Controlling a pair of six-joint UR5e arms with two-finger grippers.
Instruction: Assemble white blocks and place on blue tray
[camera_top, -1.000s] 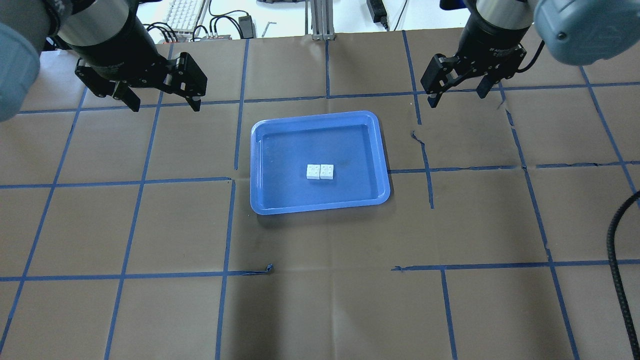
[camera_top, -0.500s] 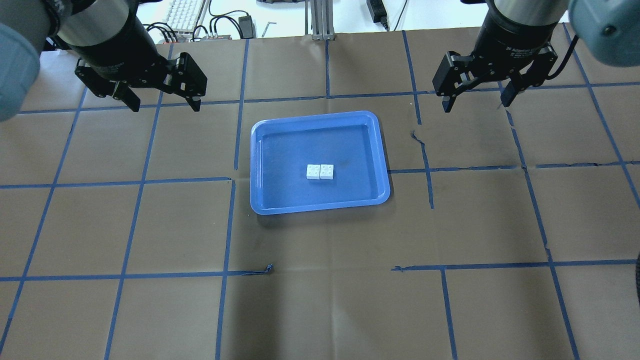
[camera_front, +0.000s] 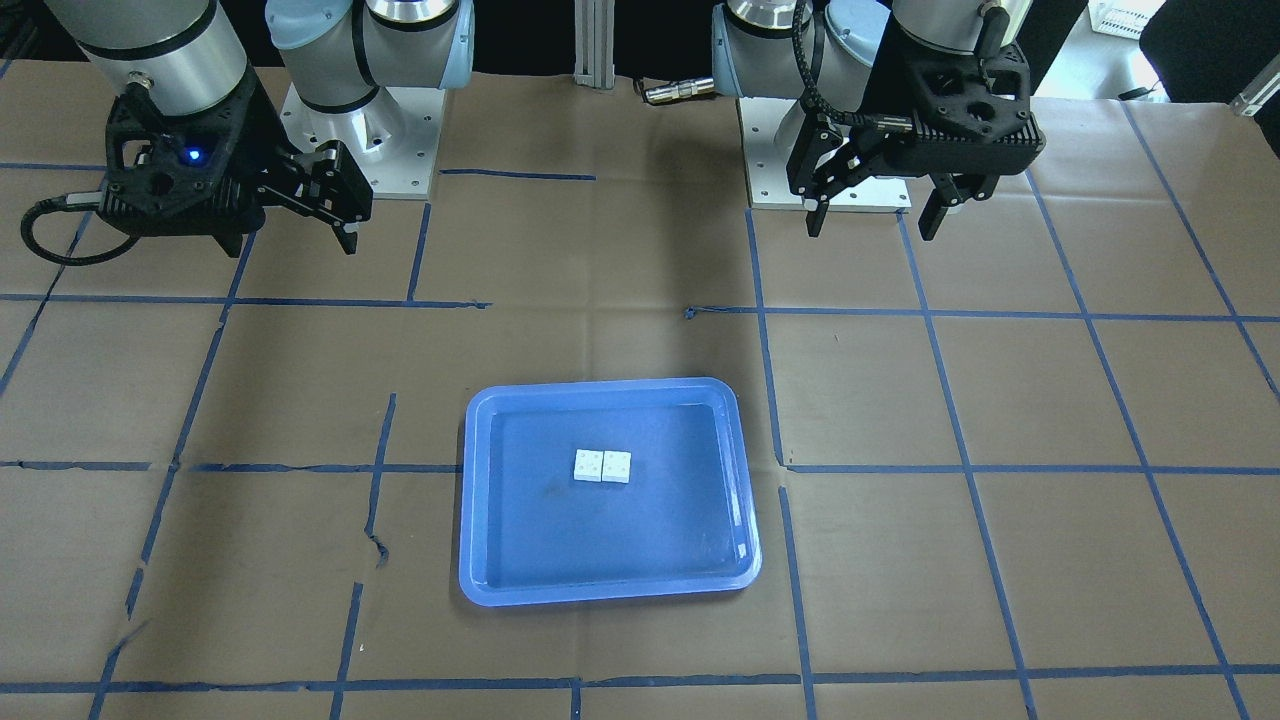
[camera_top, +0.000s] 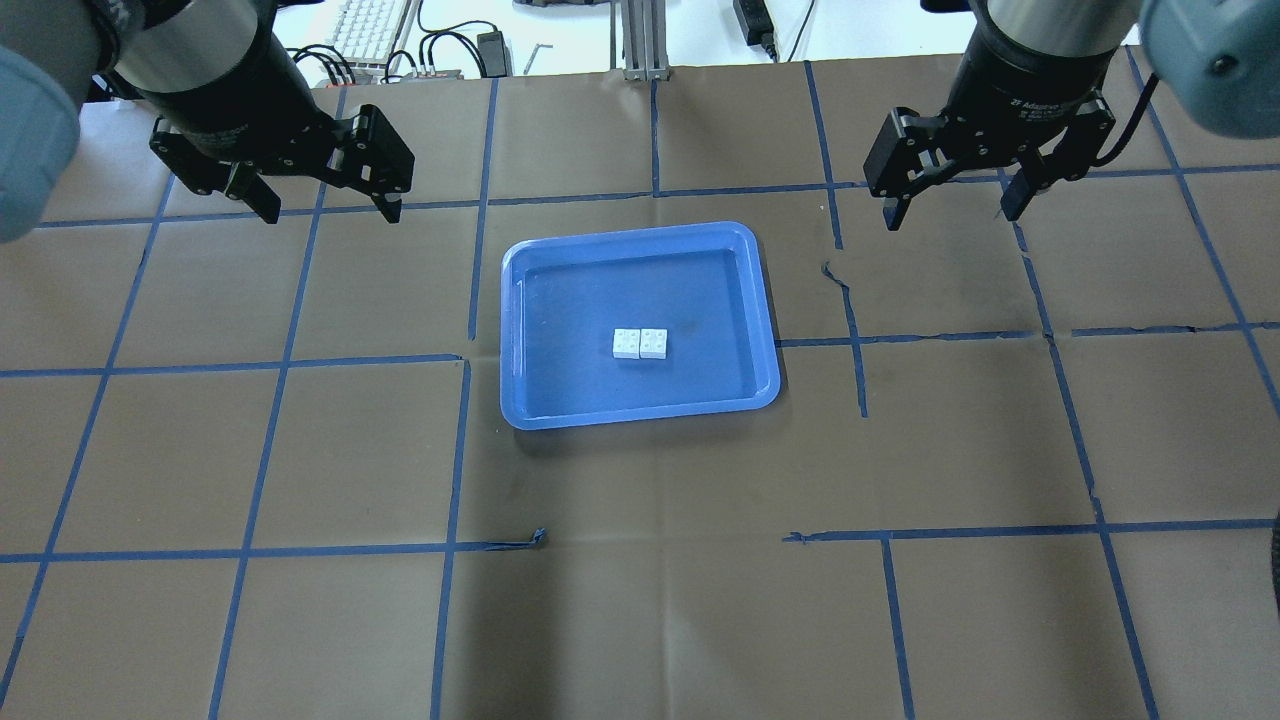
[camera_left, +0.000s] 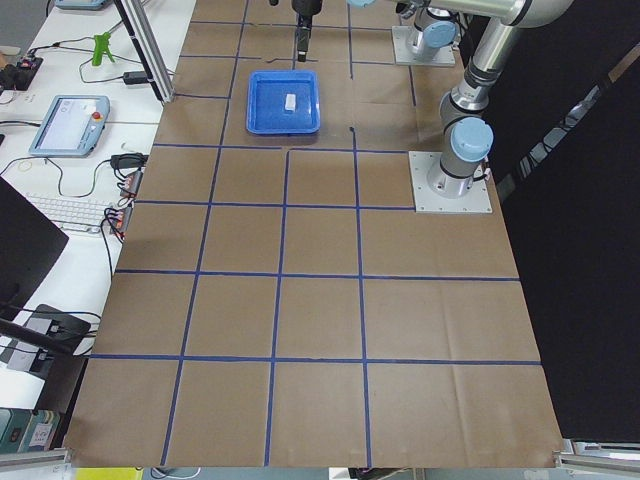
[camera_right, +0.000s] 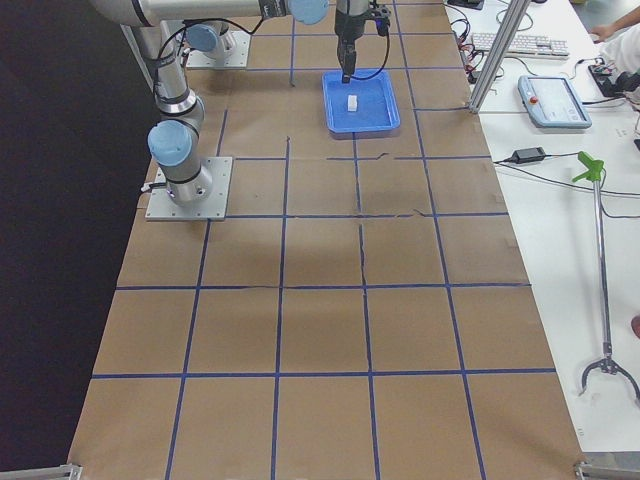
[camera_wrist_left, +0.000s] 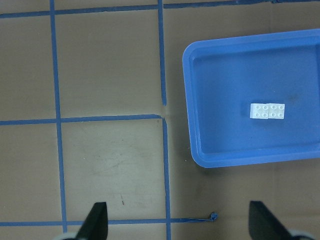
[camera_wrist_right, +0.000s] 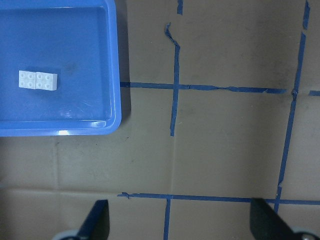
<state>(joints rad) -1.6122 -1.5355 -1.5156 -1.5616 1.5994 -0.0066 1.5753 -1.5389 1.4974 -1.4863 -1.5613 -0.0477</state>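
Note:
The two white blocks (camera_top: 640, 343) lie side by side, touching, in the middle of the blue tray (camera_top: 520, 330). They also show in the front view (camera_front: 602, 466), on the tray (camera_front: 480, 500), in the left wrist view (camera_wrist_left: 268, 111) and in the right wrist view (camera_wrist_right: 38, 80). My left gripper (camera_top: 330, 210) is open and empty, high above the table to the tray's left. My right gripper (camera_top: 950, 210) is open and empty, high to the tray's right. In the front view the left gripper (camera_front: 872, 218) is on the right and the right gripper (camera_front: 345, 235) on the left.
The table is covered in brown paper with a blue tape grid (camera_top: 460, 450). A keyboard (camera_top: 370, 30) and cables lie beyond the far edge. The arm bases (camera_front: 360, 130) stand on the robot's side of the table.
My right gripper has moved to the right, away from the tray, and has held nearly still in the last half second. The left gripper, the blocks and the tray have not moved.

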